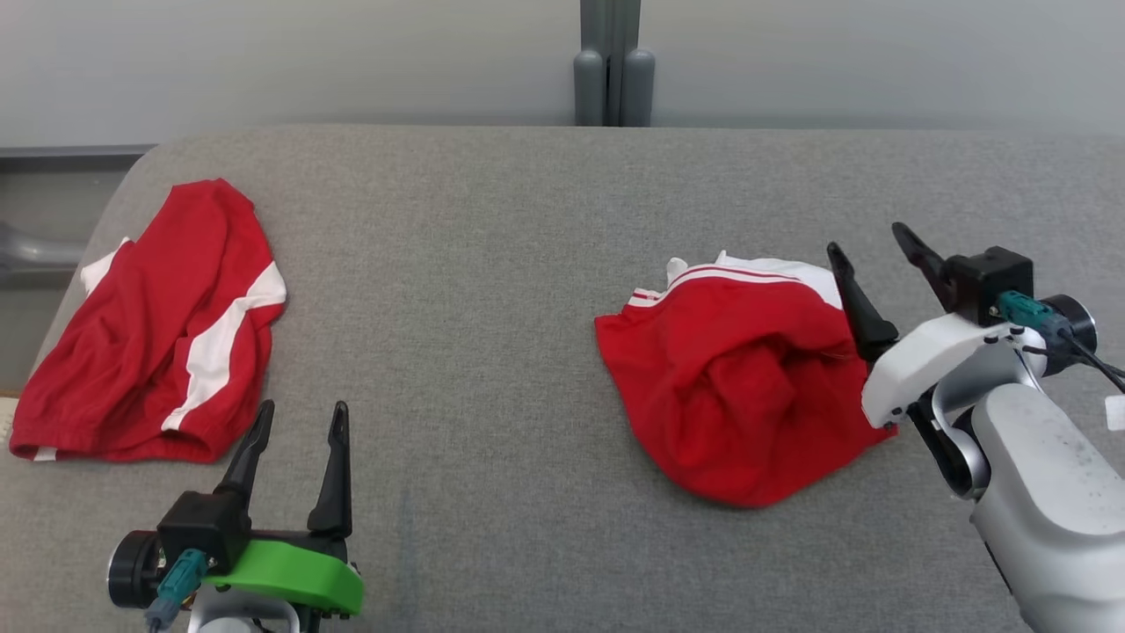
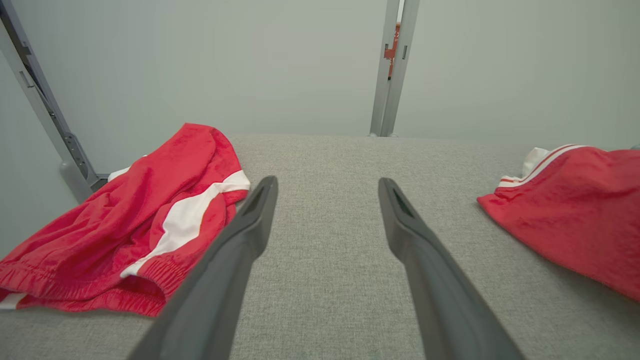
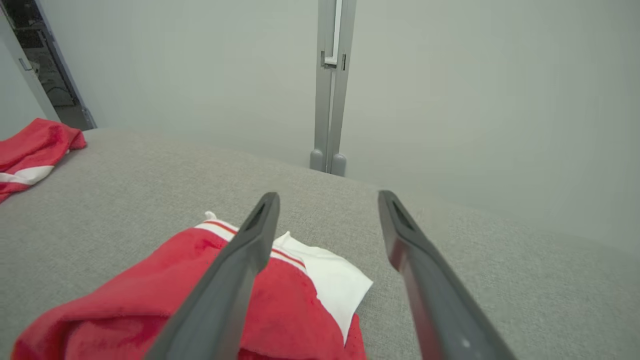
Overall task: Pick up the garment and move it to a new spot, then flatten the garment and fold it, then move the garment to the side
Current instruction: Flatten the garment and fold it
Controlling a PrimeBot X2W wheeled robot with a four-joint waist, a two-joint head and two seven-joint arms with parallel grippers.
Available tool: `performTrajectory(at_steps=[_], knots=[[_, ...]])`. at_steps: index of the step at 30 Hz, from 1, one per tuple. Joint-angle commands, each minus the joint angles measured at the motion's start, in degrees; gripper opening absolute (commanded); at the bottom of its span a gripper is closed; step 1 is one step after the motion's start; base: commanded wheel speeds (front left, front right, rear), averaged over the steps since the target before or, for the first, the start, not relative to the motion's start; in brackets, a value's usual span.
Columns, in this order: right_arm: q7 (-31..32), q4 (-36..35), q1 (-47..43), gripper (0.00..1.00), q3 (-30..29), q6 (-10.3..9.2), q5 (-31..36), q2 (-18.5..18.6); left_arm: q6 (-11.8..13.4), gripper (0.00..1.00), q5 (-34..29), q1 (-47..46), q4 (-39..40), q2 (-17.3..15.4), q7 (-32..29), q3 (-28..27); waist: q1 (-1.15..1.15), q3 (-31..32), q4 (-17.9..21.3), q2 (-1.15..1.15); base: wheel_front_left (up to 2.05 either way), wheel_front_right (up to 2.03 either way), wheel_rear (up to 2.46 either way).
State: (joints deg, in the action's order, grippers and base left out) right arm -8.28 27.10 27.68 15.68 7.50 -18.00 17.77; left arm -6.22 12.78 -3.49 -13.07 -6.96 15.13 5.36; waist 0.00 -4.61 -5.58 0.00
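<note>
A crumpled red garment (image 1: 747, 378) with white trim lies on the grey table at the right, also seen in the left wrist view (image 2: 575, 210) and under my right fingers (image 3: 210, 300). My right gripper (image 1: 870, 242) is open, hovering at the garment's right edge, its left finger over the cloth, holding nothing. A second red garment (image 1: 149, 334) with white stripes lies at the far left (image 2: 135, 225) (image 3: 30, 150). My left gripper (image 1: 299, 418) stands open near the front edge, just right of that garment, with bare table between its fingers (image 2: 327, 185).
The grey fabric-covered table (image 1: 492, 290) spans the view, with a rounded back left corner. A grey post (image 1: 615, 61) stands behind its back edge against a pale wall. Bare table lies between the two garments.
</note>
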Motion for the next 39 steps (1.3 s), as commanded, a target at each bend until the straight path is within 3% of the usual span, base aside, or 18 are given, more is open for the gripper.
performTrajectory(at_steps=[1, 9, 17, 19, 24, 31, 39], knots=[[0.49, 2.12, 1.39, 1.00, 1.14, -0.04, -1.04, 1.05, -0.22, 1.00, -0.85, -1.30, -0.10, 0.15, 0.03, 0.06, 0.00, -2.23, -1.85, 0.00, 0.00, 0.00, 0.00], [2.81, 12.46, 4.27, 1.00, 8.47, -0.03, -9.19, 2.46, -0.43, 1.00, -0.99, -3.24, -0.78, 1.16, 0.03, 0.63, 0.00, -4.97, -3.82, 0.00, 0.00, 0.00, 0.00], [7.63, 18.38, 2.50, 1.00, 15.89, -0.03, -18.13, 2.27, -0.67, 1.00, -1.14, -3.92, -1.49, 1.81, 0.03, 0.59, 0.00, -4.94, -3.99, 0.00, 0.00, 0.00, 0.00], [8.29, 18.99, 2.23, 0.00, 17.54, -0.03, -19.89, 2.37, -0.72, 1.00, -1.20, -4.10, -1.62, 1.99, 0.03, 0.61, 0.00, -4.80, -3.97, 0.00, 0.00, 0.00, 0.00], [5.53, 19.67, 3.43, 0.00, 19.53, -0.06, -22.47, 3.37, -0.75, 1.00, -1.36, -3.84, -1.94, 2.19, 0.03, 0.24, 0.00, -4.00, -3.53, 0.00, 0.00, 0.00, 0.00], [-4.22, 19.23, 6.66, 0.00, 20.51, -0.05, -20.61, 4.18, -0.81, 1.00, -1.80, -2.67, -2.17, 2.37, 0.03, -0.64, 0.00, -1.93, -2.80, 0.00, 0.00, 0.00, 0.00], [-6.93, 13.08, 10.11, 0.00, 18.98, -0.05, -14.65, -0.13, -0.86, 1.00, -2.46, -1.90, -1.50, 2.45, 0.02, -1.15, 0.00, -0.20, -3.66, 0.00, 0.00, 0.00, 0.00]])
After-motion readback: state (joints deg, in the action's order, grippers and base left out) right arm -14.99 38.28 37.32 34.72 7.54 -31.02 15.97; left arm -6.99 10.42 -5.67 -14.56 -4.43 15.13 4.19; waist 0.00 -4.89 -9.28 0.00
